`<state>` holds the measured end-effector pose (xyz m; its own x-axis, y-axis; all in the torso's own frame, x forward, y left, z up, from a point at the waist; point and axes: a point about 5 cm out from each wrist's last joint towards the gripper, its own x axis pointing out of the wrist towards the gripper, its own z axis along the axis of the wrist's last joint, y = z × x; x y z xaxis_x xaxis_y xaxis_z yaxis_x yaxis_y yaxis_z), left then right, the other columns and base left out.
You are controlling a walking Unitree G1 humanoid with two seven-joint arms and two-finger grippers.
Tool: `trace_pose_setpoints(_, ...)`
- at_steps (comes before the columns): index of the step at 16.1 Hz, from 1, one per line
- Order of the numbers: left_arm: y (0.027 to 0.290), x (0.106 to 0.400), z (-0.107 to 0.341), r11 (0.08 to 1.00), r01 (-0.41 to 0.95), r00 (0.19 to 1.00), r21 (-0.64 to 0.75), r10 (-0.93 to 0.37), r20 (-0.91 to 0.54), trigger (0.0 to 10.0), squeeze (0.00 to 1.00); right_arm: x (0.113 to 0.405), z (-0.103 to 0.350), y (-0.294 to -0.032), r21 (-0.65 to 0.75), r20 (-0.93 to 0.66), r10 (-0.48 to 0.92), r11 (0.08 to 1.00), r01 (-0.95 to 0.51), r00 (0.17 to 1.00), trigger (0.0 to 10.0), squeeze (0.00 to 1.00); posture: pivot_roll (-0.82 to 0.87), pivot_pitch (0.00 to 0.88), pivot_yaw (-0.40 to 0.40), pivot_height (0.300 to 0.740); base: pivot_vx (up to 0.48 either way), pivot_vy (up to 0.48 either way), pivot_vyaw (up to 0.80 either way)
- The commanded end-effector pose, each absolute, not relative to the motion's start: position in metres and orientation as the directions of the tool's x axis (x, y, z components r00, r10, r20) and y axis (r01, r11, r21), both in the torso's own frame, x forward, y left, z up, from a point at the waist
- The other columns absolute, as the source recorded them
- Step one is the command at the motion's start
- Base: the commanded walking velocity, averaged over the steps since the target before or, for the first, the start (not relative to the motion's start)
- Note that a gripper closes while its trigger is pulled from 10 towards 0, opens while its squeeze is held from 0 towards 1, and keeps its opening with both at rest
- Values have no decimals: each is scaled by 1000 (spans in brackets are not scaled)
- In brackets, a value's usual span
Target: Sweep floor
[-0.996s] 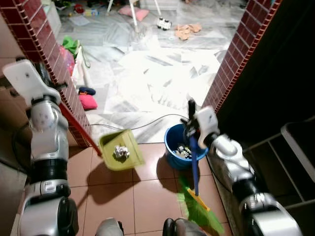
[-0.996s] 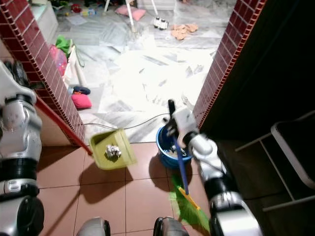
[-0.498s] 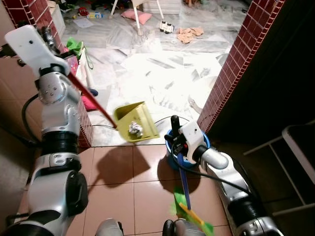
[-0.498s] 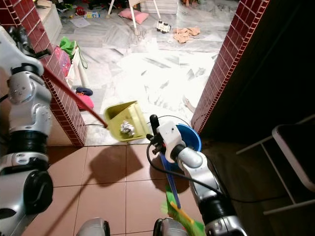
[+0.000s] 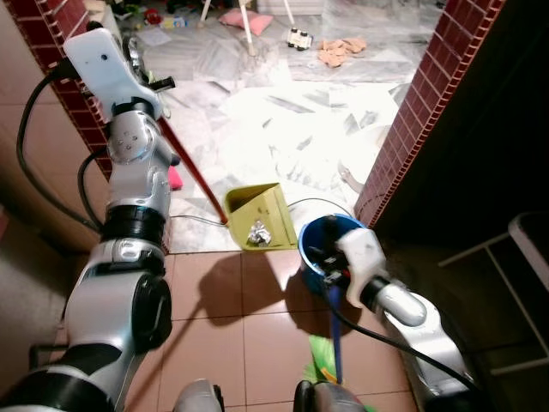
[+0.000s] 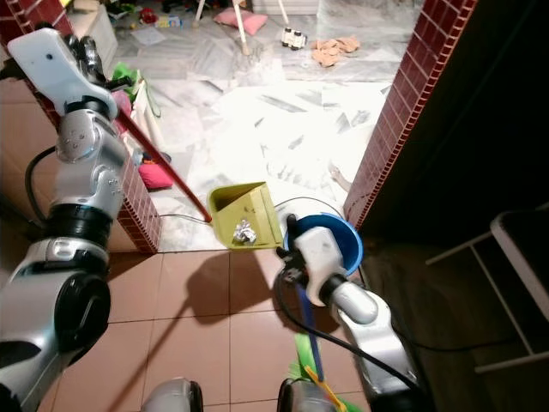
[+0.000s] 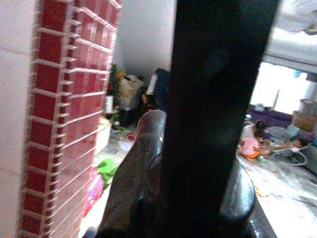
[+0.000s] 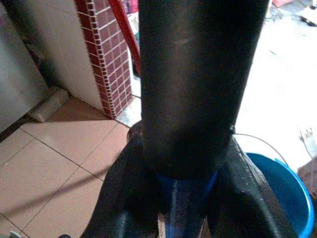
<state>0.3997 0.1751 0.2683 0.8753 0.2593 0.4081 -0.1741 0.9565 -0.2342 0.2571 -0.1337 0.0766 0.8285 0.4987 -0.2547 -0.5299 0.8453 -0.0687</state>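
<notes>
Left eye view: raised high at the left, beside a red-tiled brick pillar, the left gripper, closed around the top of a long red dustpan handle that slants down to a yellow-green plastic dustpan held off the floor, tilted, with a crumpled silver foil ball inside; just beside the pan's lower edge, the rim of a round blue plastic bucket standing on terracotta floor tiles; in front of the bucket, the right gripper, closed on a blue broom handle that runs down to green bristles near the bottom edge. Beyond the doorway, a bright white marble floor with scattered toys and a pink cushion. Right eye view: same scene — dustpan above the tiles between pillar and bucket, foil ball in its scoop, a thin black cable curving over the marble behind the bucket, and a white metal chair frame in the dark at the right. Left wrist view: two black fingers pressed close against a thick dark shaft, brick pillar alongside, a cluttered room and seated people far behind. Right wrist view: black fingers wrapped tight on the blue handle under a dark cylinder, red handle by the pillar, blue bucket rim at one side.
</notes>
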Motion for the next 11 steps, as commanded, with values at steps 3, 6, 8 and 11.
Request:
trace_pose_setpoints(3,168,397,314,961,-119,788,-251,245,565,10000,0,245,62,-135,-11,-327,489,853,-521,808,10000,0,-145,86,53,740,0,0,0)
trace_pose_setpoints(6,177,396,319,959,-146,773,-242,264,577,10000,0,248,60,-135,-19,-337,494,847,-531,801,10000,0,-140,84,40,740,0,0,0)
trace_pose_setpoints(8,183,395,321,955,-166,761,-245,283,584,10000,0,250,60,-136,-23,-347,497,843,-537,795,10000,0,-134,81,27,740,0,0,0)
trace_pose_setpoints(11,191,392,323,950,-195,743,-244,306,595,10000,0,254,59,-138,-29,-355,499,839,-543,790,10000,0,-129,75,9,740,0,0,0)
